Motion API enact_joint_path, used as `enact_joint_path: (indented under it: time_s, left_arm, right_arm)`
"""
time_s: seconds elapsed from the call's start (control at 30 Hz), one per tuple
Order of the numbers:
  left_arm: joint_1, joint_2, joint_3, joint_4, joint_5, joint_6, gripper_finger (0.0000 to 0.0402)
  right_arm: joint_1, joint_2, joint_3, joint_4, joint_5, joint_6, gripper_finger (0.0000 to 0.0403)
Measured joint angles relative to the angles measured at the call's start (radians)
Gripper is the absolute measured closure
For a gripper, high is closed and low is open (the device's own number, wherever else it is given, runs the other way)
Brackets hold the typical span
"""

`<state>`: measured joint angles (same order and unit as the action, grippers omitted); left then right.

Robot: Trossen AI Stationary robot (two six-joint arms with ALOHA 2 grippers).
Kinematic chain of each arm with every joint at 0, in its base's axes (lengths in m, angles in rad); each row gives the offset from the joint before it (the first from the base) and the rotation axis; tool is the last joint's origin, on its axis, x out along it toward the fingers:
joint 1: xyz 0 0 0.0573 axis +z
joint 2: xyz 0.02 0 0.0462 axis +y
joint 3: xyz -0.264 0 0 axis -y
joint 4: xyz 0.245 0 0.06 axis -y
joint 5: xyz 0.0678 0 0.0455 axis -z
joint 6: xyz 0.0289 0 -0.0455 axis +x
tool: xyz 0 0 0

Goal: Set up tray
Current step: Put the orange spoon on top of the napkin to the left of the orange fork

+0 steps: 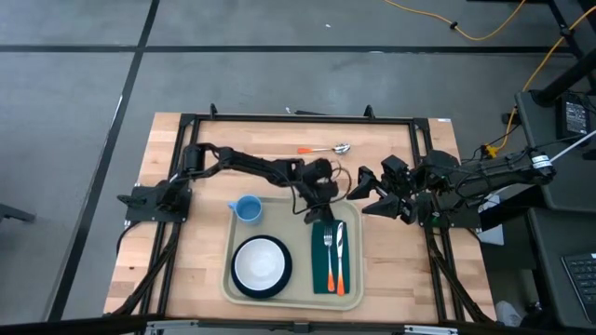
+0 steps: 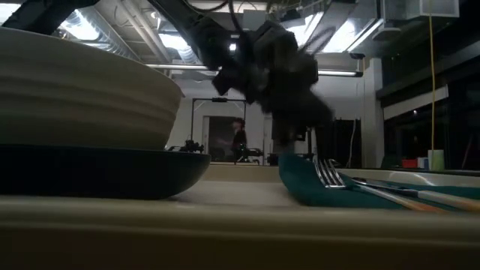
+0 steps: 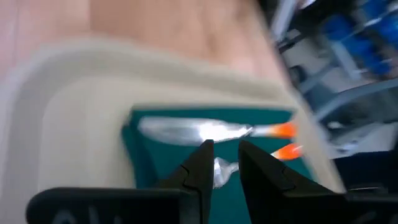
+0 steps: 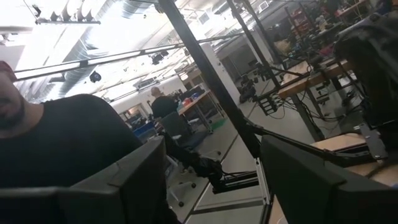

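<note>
The left arm reaches from the left edge of the desk [image 1: 186,270] across its far half, bent at the elbow, with its wrist turned down over the far right corner of the tray [image 1: 226,279]. The left tool [image 1: 321,212] hangs just above the far end of the green napkin [image 1: 322,279] inside the tray. In the left wrist view its fingers [image 3: 199,163] stand a little apart with nothing between them, right over the silver ends of the fork [image 3: 224,171] and knife [image 3: 193,130] lying on the napkin.

The right arm comes in from the right edge of the desk, held raised and level, and its right tool [image 1: 370,191] waits just off the tray's far right corner, fingers spread wide and empty.

The tray sits at the near middle of the desk. It holds a white bowl on a dark plate [image 1: 262,266] at its near left, a blue cup [image 1: 248,208] at its far left corner, and the napkin along its right side. A spoon [image 1: 323,148] lies on the desk beyond the tray.
</note>
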<state>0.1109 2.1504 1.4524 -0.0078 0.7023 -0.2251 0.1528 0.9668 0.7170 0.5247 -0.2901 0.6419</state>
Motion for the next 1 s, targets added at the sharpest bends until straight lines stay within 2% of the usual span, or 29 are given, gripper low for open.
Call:
enact_joint_path:
  time_s: [0.1,0.2,0.4,0.57,0.7,0.87,1.0]
  left_arm:
    - [0.034,-0.035,0.049,0.005,0.096,-0.033,0.0333]
    - [0.068,-0.093,0.091,0.007,0.149,-0.049,0.0333]
    - [0.142,-0.316,0.108,0.011,0.142,-0.008,0.0333]
    - [0.194,-0.521,0.108,-0.070,0.032,0.048,0.0333]
    - [0.213,-0.670,0.108,-0.179,-0.095,0.131,0.0333]
    - [0.219,-0.803,0.108,-0.313,-0.213,0.186,0.0334]
    - [0.218,-0.892,0.095,-0.317,-0.283,0.186,0.0334]
  right_arm:
    - [0.000,0.000,0.000,-0.010,0.000,-0.023,0.0134]
    - [0.000,0.000,0.000,-0.012,0.003,-0.054,0.0134]
    - [0.000,0.000,-0.001,0.010,0.139,-0.089,0.0134]
    - [0.000,0.000,-0.001,0.033,0.274,-0.125,0.0134]
    - [0.000,0.000,-0.001,0.033,0.320,-0.220,0.0134]
    - [0.000,0.000,-0.001,0.039,0.394,-0.308,0.0134]
    - [0.000,0.000,-0.001,0.040,0.535,-0.305,0.0134]
